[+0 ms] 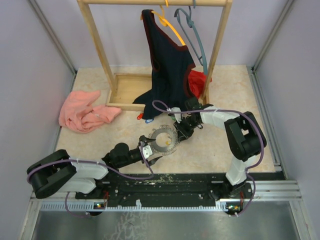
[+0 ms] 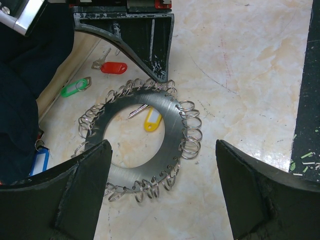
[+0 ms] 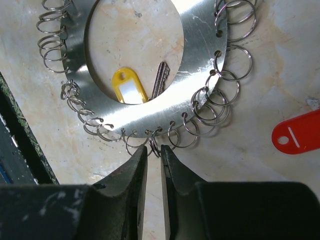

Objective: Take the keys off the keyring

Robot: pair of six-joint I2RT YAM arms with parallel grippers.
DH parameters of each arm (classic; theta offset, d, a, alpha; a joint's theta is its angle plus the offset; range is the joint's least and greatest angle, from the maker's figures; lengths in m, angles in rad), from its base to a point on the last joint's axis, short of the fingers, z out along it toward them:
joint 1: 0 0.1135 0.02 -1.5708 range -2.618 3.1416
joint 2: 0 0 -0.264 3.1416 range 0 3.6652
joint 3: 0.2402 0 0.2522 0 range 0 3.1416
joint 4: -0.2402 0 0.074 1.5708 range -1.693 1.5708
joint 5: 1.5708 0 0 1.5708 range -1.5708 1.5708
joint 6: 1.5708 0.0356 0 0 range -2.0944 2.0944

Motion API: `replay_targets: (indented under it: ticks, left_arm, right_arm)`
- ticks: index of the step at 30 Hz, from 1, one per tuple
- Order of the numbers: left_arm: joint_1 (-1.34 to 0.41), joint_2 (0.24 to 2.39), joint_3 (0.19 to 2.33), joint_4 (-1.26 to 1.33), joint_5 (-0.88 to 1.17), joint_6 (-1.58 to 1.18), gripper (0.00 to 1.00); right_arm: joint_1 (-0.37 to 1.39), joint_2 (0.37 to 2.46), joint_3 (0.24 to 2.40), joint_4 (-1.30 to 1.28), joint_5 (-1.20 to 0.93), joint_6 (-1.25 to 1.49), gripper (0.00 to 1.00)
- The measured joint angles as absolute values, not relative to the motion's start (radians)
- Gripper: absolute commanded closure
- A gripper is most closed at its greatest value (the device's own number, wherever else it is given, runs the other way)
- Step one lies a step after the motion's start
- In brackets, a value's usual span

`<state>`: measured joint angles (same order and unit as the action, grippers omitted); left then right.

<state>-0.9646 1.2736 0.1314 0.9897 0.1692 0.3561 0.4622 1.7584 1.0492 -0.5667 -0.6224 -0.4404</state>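
The keyring is a flat grey metal disc with a wide hole, edged with many small wire rings. A yellow-tagged key lies inside the hole. Red-tagged, green-tagged and blue-tagged keys lie loose on the table beyond it. My right gripper is at the disc's far rim, its jaws nearly together around one small wire ring. My left gripper hangs wide open over the near rim, holding nothing.
A wooden clothes rack stands at the back with a dark garment and hangers. A pink cloth lies at the left, and a red cloth is by the rack's right post.
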Motion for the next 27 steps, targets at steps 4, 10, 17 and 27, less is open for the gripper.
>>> replay_targets:
  ticks: [4, 10, 17, 27]
  left_arm:
    - [-0.965, 1.274, 0.131, 0.99, 0.169, 0.351, 0.11]
    - [-0.965, 1.274, 0.131, 0.99, 0.168, 0.339, 0.11]
    - [-0.965, 1.274, 0.131, 0.99, 0.168, 0.337, 0.1]
    - [-0.983, 1.219, 0.13, 0.99, 0.165, 0.334, 0.06]
  right_arm:
    - [0.474, 1.766, 1.049, -0.574, -0.622, -0.445, 0.85]
    - [0.488, 1.775, 1.054, -0.593, -0.621, -0.455, 1.0]
    - [0.489, 1.752, 1.069, -0.608, -0.634, -0.476, 1.0]
    - [0.489, 1.617, 1.083, -0.619, -0.862, -0.454, 1.0]
